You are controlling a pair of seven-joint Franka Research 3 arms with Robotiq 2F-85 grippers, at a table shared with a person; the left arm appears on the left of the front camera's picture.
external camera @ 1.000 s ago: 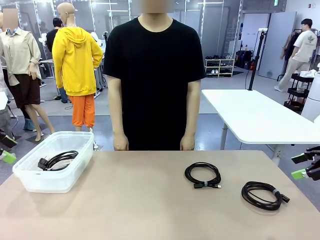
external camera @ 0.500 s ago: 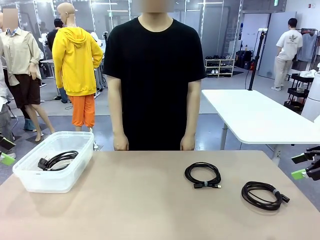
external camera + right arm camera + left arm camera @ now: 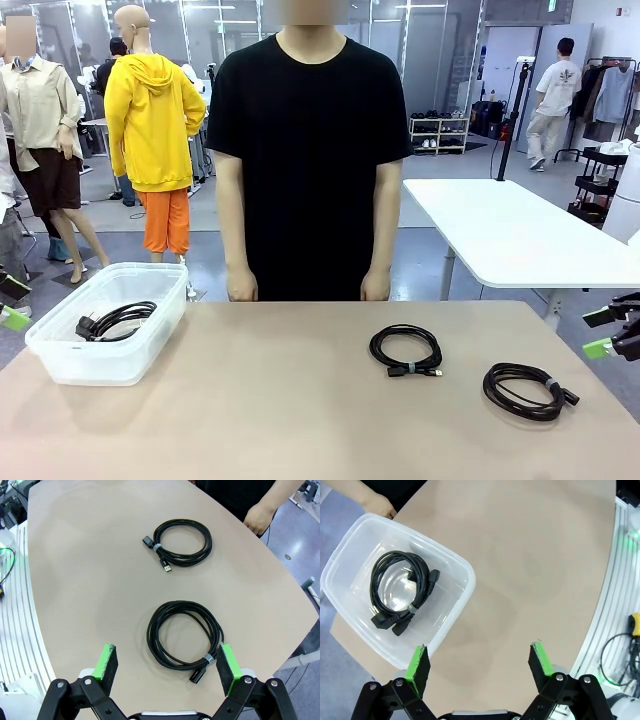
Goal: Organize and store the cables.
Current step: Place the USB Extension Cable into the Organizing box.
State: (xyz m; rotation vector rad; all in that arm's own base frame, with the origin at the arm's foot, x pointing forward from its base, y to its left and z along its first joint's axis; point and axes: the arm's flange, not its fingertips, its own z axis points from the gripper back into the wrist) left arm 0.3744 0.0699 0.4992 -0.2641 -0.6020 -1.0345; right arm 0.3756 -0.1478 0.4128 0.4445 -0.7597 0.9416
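Two coiled black cables lie on the tan table: one near the middle, one toward the right front. A third coiled cable with plugs rests inside the clear plastic bin at the left. My right gripper hangs open beyond the table's right edge, high above the nearer coil. Open too, my left gripper hovers at the left edge, above the bin's near corner. Neither holds anything.
A person in a black shirt stands at the far edge, hands hanging down at the table's rim. A white table stands behind at the right. Bare tabletop lies between the bin and the coils.
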